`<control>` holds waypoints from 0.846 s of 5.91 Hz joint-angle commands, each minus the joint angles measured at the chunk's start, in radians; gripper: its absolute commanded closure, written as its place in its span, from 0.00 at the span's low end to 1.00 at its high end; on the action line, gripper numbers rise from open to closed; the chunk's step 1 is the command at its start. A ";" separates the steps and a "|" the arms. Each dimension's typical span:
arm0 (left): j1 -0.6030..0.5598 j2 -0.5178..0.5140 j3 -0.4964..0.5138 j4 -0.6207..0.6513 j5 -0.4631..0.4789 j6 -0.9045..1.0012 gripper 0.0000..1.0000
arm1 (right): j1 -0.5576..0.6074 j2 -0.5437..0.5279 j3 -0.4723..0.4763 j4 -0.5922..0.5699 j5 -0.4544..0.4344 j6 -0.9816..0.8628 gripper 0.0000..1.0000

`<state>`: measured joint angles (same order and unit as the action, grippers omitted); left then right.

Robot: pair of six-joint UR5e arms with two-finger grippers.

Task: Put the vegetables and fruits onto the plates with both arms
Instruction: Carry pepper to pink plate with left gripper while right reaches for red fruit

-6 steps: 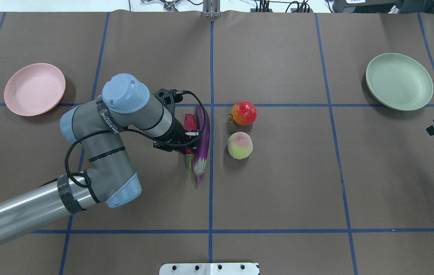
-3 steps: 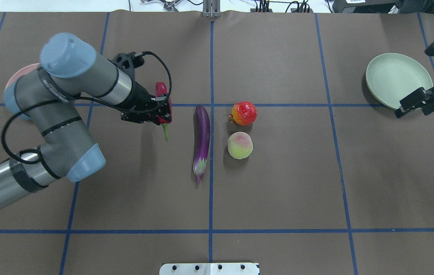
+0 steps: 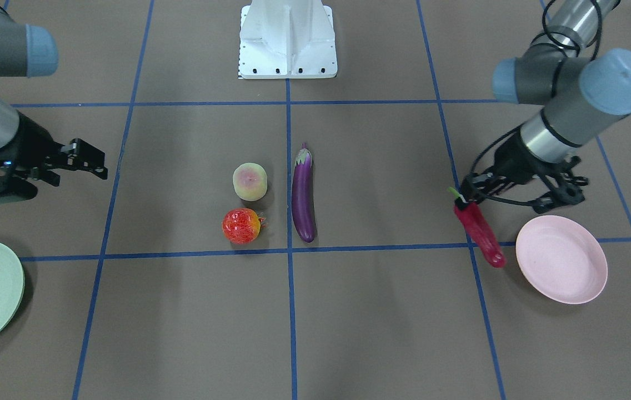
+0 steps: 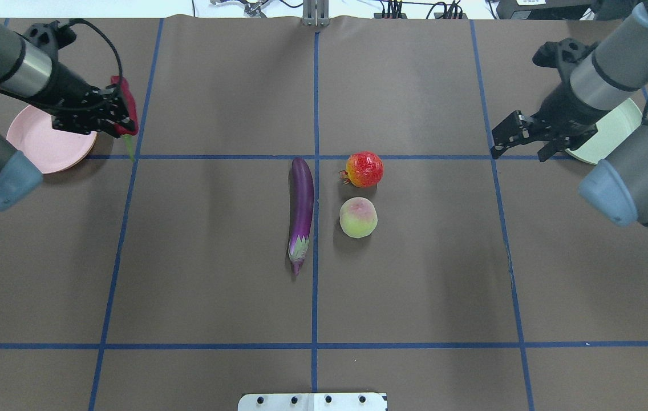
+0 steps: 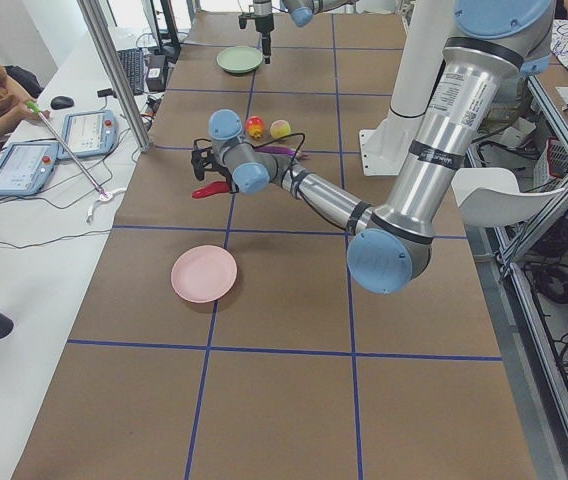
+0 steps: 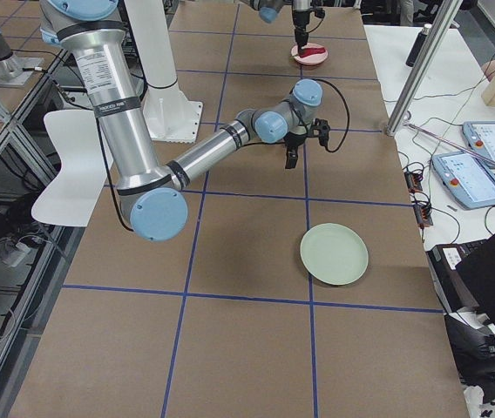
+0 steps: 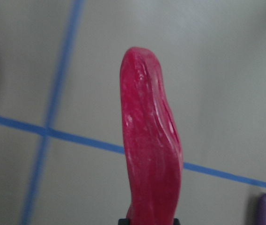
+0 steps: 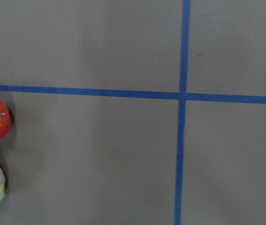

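Clamping the chili [image 3: 481, 236] near its stem end, the left gripper [image 3: 468, 203] holds it off the table, just beside the pink plate [image 3: 561, 259] and not over it. The right gripper [image 4: 521, 151] hangs with jaws apart and empty, near the mint plate [image 4: 626, 123]. Eggplant [image 4: 301, 208], red fruit [image 4: 364, 169] and pale fruit [image 4: 358, 217] lie at mid-table, both fruits just beside the eggplant.

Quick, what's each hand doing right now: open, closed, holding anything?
Left hand: closed, holding the red chili pepper.
Right hand: open, holding nothing.
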<state>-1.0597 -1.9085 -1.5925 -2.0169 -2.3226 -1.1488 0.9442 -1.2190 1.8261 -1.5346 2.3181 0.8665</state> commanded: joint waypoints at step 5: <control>-0.121 -0.047 0.382 -0.003 0.072 0.273 1.00 | -0.234 0.208 -0.197 0.229 -0.359 0.453 0.00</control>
<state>-1.1827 -1.9523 -1.2325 -2.0195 -2.2552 -0.8954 0.7257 -1.0201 1.6390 -1.3051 2.0202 1.3021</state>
